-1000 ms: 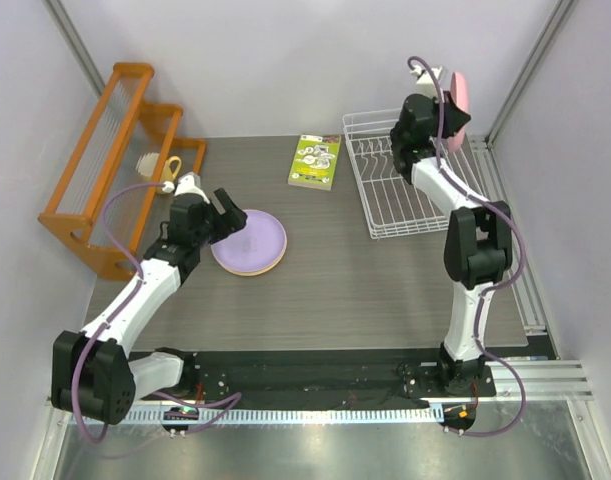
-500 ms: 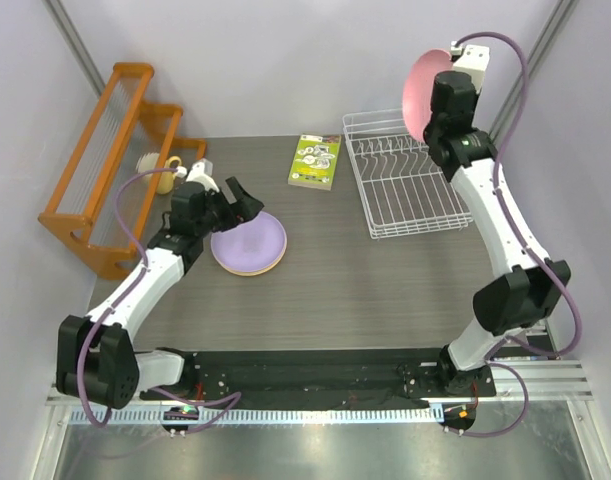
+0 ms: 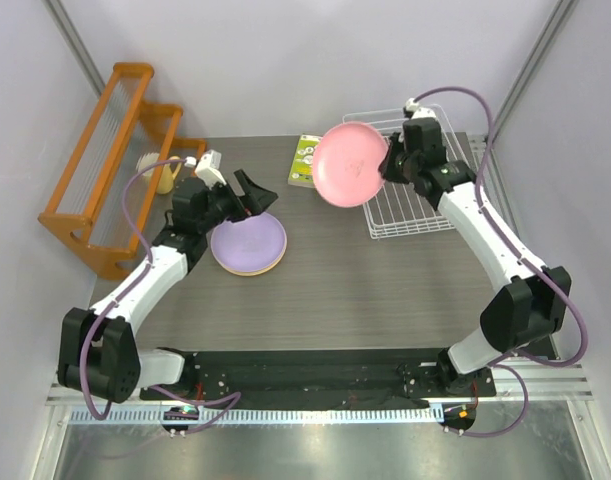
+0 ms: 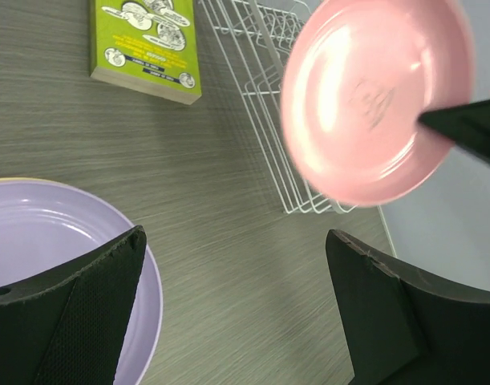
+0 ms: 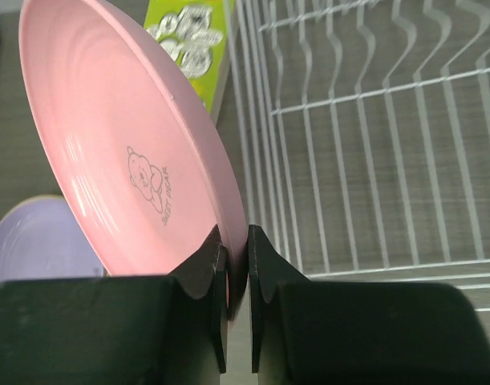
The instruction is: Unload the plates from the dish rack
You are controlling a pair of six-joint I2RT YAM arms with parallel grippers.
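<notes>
Grey table (image 3: 385, 290), walled booth. Right jaws pinch rim of pink plate (image 3: 349, 178); swung down from high far-right, now airborne at left edge of rack (image 3: 410, 215). Left jaws spread above lilac plate (image 3: 250, 240) on table. Rack shows no plates; likely only set-down left.

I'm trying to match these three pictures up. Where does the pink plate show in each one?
Top external: pink plate upper centre, held up at the dish rack's left edge.
Left wrist: upper right, in front of the rack.
Right wrist: left half, rim pinched by the right tool.
Shared landmark: the green booklet, visible in all three.
</notes>
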